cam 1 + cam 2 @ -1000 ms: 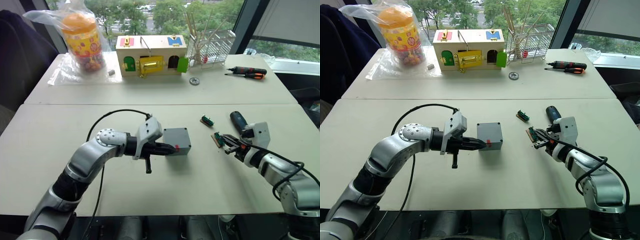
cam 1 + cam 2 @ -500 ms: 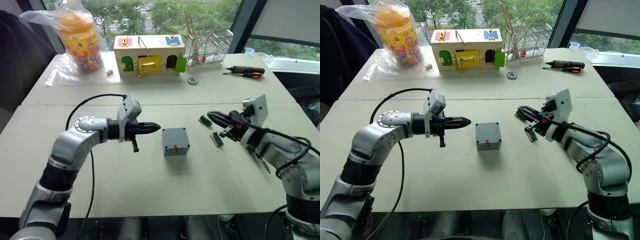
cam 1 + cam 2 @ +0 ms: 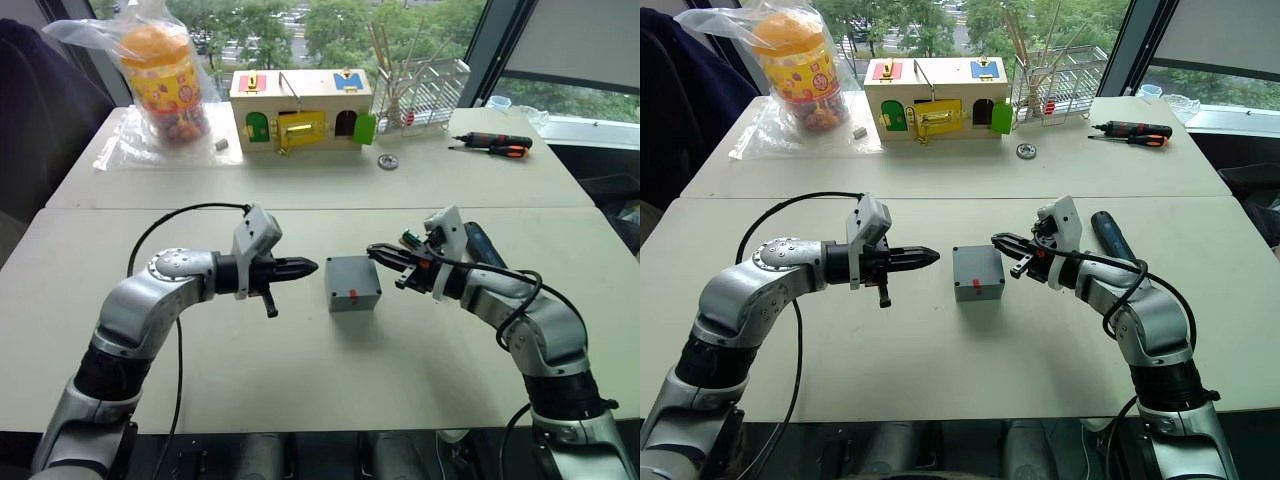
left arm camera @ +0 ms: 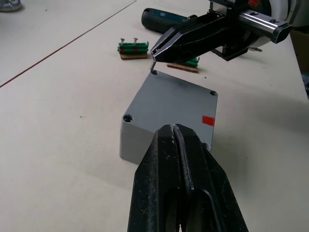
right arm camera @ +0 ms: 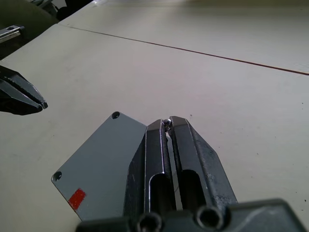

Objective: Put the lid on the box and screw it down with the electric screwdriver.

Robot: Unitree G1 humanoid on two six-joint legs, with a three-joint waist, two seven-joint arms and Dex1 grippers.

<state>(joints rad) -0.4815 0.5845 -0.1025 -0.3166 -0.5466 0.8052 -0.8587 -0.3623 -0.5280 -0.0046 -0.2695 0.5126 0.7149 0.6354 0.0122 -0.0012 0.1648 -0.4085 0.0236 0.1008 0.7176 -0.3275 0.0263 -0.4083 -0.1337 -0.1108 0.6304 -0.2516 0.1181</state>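
The grey box (image 3: 352,285) stands mid-table. Its flat top, with a screw hole at each corner and a red mark, looks like the lid (image 4: 178,99); I cannot make out a seam. My left gripper (image 3: 308,266) is shut and empty, pointing at the box's left side from a short gap away. My right gripper (image 3: 373,250) reaches in from the right, shut on a small screw (image 4: 153,65) held just above the lid's far corner hole. The electric screwdriver (image 3: 1108,236) lies on the table behind my right arm.
Green terminal blocks (image 4: 133,48) on small boards lie by the electric screwdriver. At the back stand a wooden box with coloured doors (image 3: 301,110), a bagged jar (image 3: 163,80), a wire rack (image 3: 425,90), a metal gear (image 3: 388,161) and hand screwdrivers (image 3: 495,146).
My left gripper drew back from the box's left side. My right gripper came from the green parts on the right across to the box's far corner, carrying a screw.
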